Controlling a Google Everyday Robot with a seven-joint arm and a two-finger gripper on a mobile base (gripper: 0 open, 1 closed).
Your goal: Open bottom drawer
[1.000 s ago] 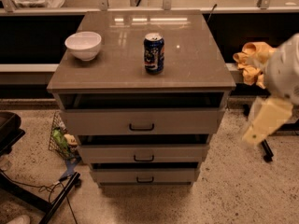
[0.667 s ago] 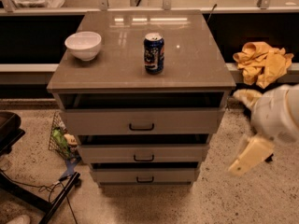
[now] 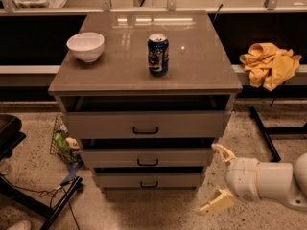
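With fingers spread wide and empty, the gripper (image 3: pixel 218 178) hovers at three o'clock of the bottom drawer (image 3: pixel 120 180), low in the cabinet; approaching slightly high, it could hook the middle drawer (image 3: pixel 110 157) instead.

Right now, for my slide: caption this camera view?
Open tool low, right of the cabinet, not yet touching bottom drawer.

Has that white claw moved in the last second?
Yes. The open gripper has dropped from beside the yellow cloth to just right of the bottom drawer.
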